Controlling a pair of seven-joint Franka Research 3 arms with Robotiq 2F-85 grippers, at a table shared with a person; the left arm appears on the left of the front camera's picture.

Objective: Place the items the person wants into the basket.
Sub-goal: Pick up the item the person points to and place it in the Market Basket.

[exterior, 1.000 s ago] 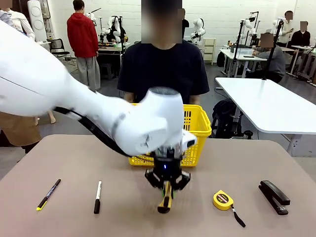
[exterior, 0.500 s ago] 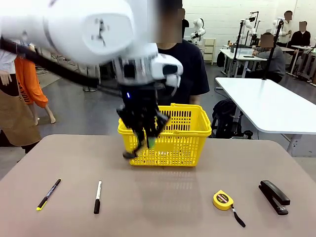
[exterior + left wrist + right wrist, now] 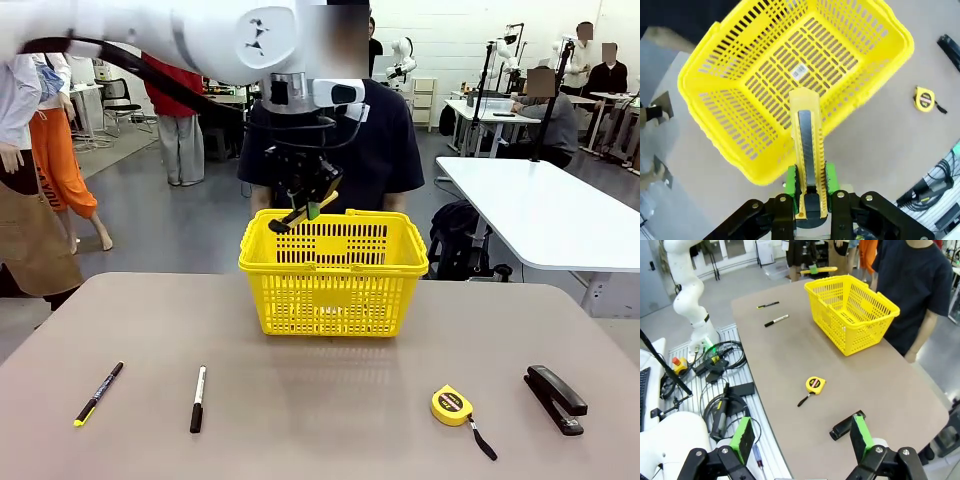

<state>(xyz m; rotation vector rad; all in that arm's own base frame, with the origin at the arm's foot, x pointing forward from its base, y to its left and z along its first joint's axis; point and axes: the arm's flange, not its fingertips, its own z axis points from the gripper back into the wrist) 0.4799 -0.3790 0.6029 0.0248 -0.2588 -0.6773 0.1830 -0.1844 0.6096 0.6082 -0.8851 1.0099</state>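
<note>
You raised knife (image 3: 806, 135) over basket (image 3: 333, 292), left gripper (image 3: 303, 203) pinching it, right gripper (image 3: 802, 438) spread; basket was empty, marker (image 3: 198, 398) and tape measure (image 3: 452, 404) waited

Grey floor (image 3: 150, 230), white side table (image 3: 550, 215), white back wall (image 3: 450, 30)

The white left arm (image 3: 215, 35) is reaching in from ten o'clock across the front view, its wrist aiming the black two-finger left gripper (image 3: 303, 200) down toward six o'clock. Its green pads (image 3: 791, 181) are clamping a yellow-and-black utility knife (image 3: 806, 125), which is pointing to twelve o'clock in the wrist view. The black right gripper (image 3: 802, 437) is hanging with its green-padded fingers (image 3: 744, 439) spread wide.
</note>
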